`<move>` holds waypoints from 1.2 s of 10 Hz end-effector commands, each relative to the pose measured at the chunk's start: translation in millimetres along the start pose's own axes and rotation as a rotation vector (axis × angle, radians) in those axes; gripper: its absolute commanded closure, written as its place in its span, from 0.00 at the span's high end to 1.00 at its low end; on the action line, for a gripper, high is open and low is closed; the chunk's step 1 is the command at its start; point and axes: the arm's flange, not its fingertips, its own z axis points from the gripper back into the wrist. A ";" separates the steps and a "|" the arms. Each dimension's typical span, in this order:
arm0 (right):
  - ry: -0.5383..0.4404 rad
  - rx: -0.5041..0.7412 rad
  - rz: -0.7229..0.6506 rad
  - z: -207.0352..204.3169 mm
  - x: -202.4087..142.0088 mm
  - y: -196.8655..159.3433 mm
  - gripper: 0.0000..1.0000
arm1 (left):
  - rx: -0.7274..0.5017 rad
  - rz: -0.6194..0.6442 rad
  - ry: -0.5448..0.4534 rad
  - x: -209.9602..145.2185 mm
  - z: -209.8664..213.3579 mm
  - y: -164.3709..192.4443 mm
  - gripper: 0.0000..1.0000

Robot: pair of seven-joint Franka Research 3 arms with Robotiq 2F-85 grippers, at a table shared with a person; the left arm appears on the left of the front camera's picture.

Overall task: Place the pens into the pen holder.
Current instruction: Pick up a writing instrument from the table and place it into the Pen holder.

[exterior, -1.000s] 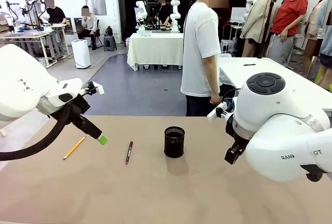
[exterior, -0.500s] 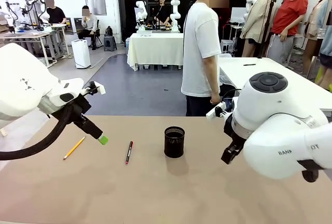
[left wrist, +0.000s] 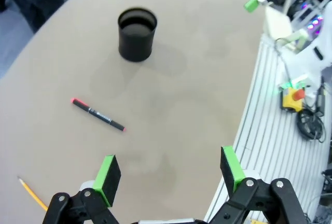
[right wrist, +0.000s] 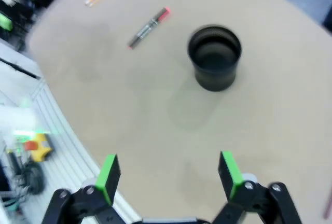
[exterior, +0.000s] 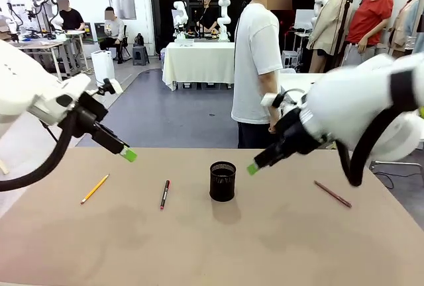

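Note:
The black mesh pen holder (exterior: 222, 181) stands upright mid-table, also seen as the pen holder (left wrist: 137, 33) and the pen holder (right wrist: 214, 56). A black pen with red ends (exterior: 164, 194) lies left of it, and a yellow pencil (exterior: 95, 189) lies farther left. A brownish-red pencil (exterior: 332, 194) lies on the right. My left gripper (exterior: 126, 154) hovers open above the table's left part, its fingers (left wrist: 108, 172) empty. My right gripper (exterior: 254, 167) hangs open just right of the holder, above the table, with nothing between its fingers (right wrist: 231, 174).
A person in a white T-shirt (exterior: 257, 67) stands at the table's far edge, behind the holder. The tan tabletop (exterior: 212, 246) has free room in front. Cables and a yellow box with a red button (left wrist: 292, 96) lie beyond the table edge.
Both arms have lifted. The right gripper swung up and left toward the holder, uncovering the brownish-red pencil. The left gripper rose slightly. Pens and holder have not moved.

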 end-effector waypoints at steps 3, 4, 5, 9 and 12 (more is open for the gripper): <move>-0.027 0.087 0.019 56.4 23.5 -34.5 1.00 | -0.034 -0.065 -0.046 -4.6 37.6 28.1 1.00; -0.030 0.081 0.065 69.8 28.4 -36.3 1.00 | -0.023 -0.091 -0.053 0.6 51.7 27.1 1.00; -0.028 0.052 0.096 83.6 32.3 -37.9 1.00 | -0.025 -0.102 -0.043 5.6 65.1 26.6 1.00; -0.042 0.079 0.223 128.2 43.2 -51.4 1.00 | 0.045 -0.084 -0.060 8.5 93.9 41.4 1.00; -0.117 0.042 0.315 148.2 32.0 -66.2 1.00 | 0.078 -0.089 -0.090 5.1 105.8 57.4 1.00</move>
